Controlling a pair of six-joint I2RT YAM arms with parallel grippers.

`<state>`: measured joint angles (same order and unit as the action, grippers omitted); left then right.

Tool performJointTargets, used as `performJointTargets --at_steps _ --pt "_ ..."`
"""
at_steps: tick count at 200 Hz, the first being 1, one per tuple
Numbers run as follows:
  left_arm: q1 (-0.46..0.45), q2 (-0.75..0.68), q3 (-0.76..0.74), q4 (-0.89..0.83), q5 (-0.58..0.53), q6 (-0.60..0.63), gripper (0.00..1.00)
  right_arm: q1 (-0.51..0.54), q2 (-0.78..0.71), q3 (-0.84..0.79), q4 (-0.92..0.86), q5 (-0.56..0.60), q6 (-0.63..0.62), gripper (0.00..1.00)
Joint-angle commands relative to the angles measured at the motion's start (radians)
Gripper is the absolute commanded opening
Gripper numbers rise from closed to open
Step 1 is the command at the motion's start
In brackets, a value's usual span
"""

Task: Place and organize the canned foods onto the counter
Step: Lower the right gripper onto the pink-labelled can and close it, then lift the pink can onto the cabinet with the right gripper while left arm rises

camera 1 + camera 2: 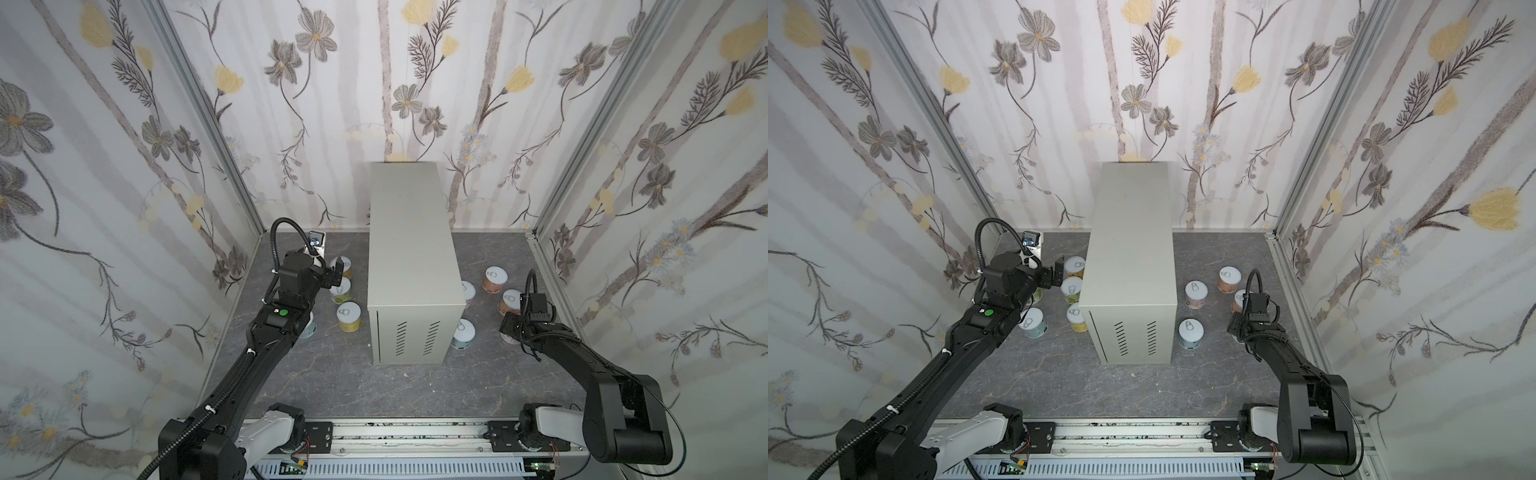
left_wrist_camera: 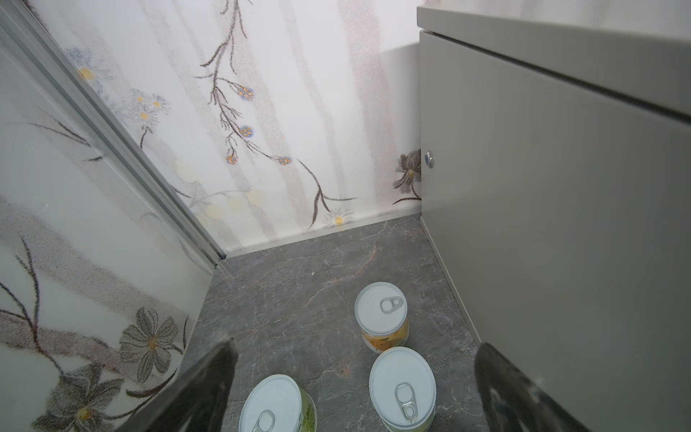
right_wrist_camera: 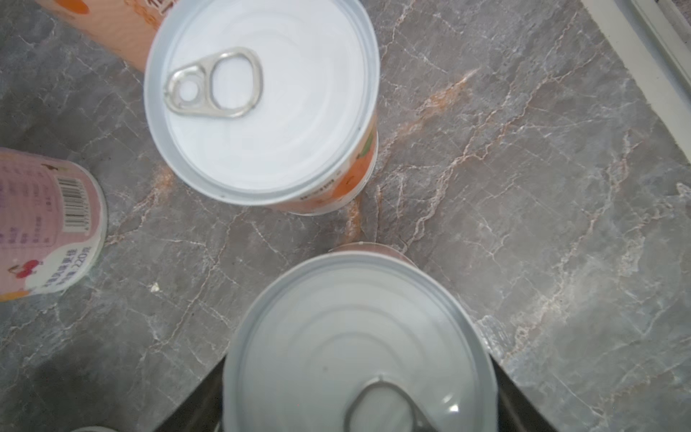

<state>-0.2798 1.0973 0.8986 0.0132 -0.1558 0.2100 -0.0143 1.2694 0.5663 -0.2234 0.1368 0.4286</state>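
The counter is a tall grey-beige box in the middle, and its flat top carries nothing. Canned foods stand on the floor on both sides of it. My right gripper is shut on a silver-lidded can with a pinkish label edge. An orange can and a pink can stand just beyond it. My left gripper hangs open above a green can, a second can and an orange-yellow can, touching none.
More cans stand loose: a yellow can, a light blue can by the counter's front right corner, and an orange can. The counter's side is close beside the left fingers. Flowered walls enclose the dark marbled floor.
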Motion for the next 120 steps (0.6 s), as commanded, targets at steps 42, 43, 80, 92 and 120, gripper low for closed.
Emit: performJointTargets --at_steps 42,43,80,92,120 --pt "0.0 0.036 0.071 -0.042 -0.006 0.038 1.0 -0.001 -0.085 0.178 -0.235 0.033 -0.011 0.43" --pt "0.0 0.037 0.072 -0.043 -0.008 0.039 1.0 -0.001 -0.088 0.179 -0.24 0.034 -0.012 0.43" --pt "-0.001 0.037 0.058 -0.019 -0.005 0.055 1.0 0.0 -0.158 0.43 -0.435 0.013 -0.028 0.42" --pt "-0.001 0.038 0.056 -0.012 0.001 0.055 1.0 0.002 -0.162 0.519 -0.479 0.004 -0.04 0.41" --pt "0.0 0.036 0.054 -0.003 0.022 0.051 1.0 0.021 -0.106 0.77 -0.57 -0.011 -0.105 0.41"
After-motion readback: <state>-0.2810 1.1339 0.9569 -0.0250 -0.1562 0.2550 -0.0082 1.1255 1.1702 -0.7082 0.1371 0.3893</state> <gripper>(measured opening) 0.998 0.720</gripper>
